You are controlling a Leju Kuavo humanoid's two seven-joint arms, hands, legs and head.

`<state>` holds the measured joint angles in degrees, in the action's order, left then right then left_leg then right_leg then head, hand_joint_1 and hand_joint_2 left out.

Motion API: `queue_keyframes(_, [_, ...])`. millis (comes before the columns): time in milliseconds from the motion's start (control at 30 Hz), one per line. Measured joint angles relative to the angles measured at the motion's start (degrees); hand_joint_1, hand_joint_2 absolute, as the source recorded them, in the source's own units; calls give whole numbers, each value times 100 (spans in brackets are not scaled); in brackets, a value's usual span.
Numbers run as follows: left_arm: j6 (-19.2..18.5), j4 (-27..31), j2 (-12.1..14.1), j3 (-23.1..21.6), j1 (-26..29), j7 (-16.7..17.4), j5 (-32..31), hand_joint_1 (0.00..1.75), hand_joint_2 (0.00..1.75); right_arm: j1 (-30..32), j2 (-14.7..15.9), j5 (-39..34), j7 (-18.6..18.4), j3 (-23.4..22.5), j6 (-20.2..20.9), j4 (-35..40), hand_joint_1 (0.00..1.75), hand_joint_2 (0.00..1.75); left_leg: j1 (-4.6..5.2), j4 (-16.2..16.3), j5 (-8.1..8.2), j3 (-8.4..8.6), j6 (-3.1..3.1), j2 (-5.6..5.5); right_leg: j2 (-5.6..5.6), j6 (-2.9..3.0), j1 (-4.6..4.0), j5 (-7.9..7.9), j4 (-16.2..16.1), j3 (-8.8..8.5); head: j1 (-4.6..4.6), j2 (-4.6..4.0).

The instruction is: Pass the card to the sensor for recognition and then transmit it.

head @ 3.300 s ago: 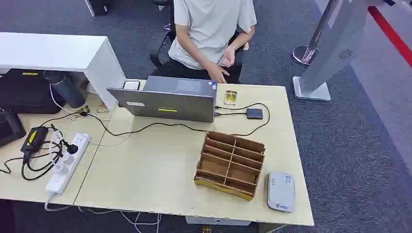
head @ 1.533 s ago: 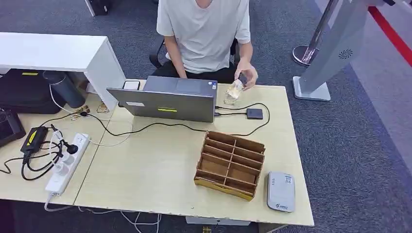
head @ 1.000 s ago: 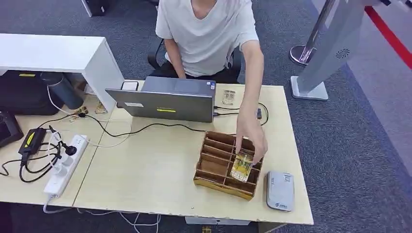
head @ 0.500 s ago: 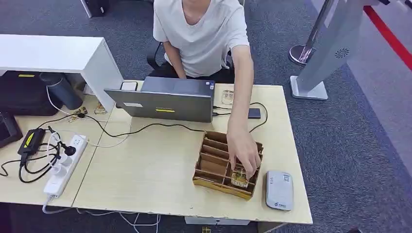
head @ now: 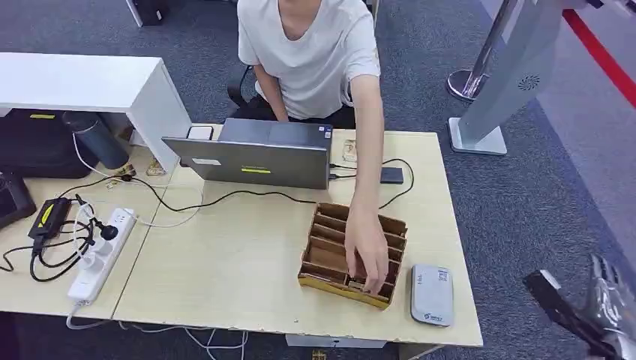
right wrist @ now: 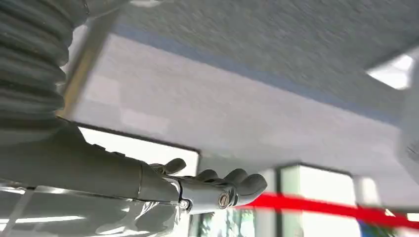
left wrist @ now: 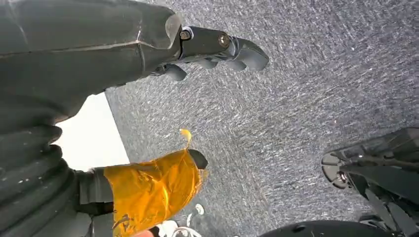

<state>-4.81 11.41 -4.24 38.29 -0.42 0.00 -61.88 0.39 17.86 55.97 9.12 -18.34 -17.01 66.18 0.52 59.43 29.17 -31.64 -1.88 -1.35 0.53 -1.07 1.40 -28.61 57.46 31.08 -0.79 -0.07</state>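
One wooden divided organizer is seen on the pale table, with one person's hand reaching into a near compartment, where the card is mostly hidden. One grey card reader lies just beside the organizer. One laptop stands behind. The right hand is seen empty beside the table, fingers loosely extended; the left hand hangs empty, fingers apart
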Motion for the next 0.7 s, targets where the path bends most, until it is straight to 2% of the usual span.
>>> queue_keyframes(33, [-2,0,-9,-2,4,0,-15,0,175,-25,35,-63,63,65,-113,35,0,175,0,0,0,-1,0,-1,-1,0,0,0,0,0,2,0])
queue_keyframes(67, [-7,0,-13,-2,5,0,-35,0,0,-49,55,-100,100,122,-206,48,0,175,0,0,0,-2,0,0,-1,0,0,0,0,0,2,0])
queue_keyframes(167, [-72,0,-26,-11,1,-46,-46,0,0,-178,103,-83,98,317,-619,52,0,175,0,0,0,-2,0,3,1,0,0,0,0,0,2,0])
queue_keyframes(200, [-133,0,-33,-11,1,-109,2,0,175,-252,103,-70,104,406,-799,39,0,175,0,0,0,-1,0,5,2,0,0,1,0,0,2,0])
queue_keyframes(233, [-162,0,-39,-11,0,-144,29,0,175,-282,96,-48,96,483,-874,74,0,175,0,0,0,-2,0,3,2,0,0,1,0,0,2,-2])
queue_keyframes(300, [-190,0,-46,-11,14,-216,13,0,175,-225,27,163,-251,753,-822,575,0,175,0,0,0,-4,1,0,0,0,0,1,2,1,2,0])
queue_keyframes(367, [-317,0,-41,-11,15,-343,4,0,175,-236,-15,293,-361,1089,-819,1024,0,175,-1,-1,-2,-4,3,6,4,2,0,2,4,5,7,0])
queue_keyframes(567, [-376,0,-39,-63,11,-555,-120,0,175,-567,-57,273,-230,1788,-992,1650,0,175,-6,-1,-4,-4,5,1,2,3,-5,1,5,3,2,0])
queue_keyframes(633, [-306,0,-37,-85,14,-728,-122,0,175,-670,-74,273,-228,1937,-1021,1744,0,175,-5,-1,-5,-4,3,0,1,3,-5,2,5,3,2,0])
queue_keyframes(700, [-229,0,-35,-87,16,-1057,-37,0,175,-729,-88,284,-285,2063,-1060,1880,0,175,-5,-1,-5,-5,3,-3,-2,3,-5,2,5,2,2,0])
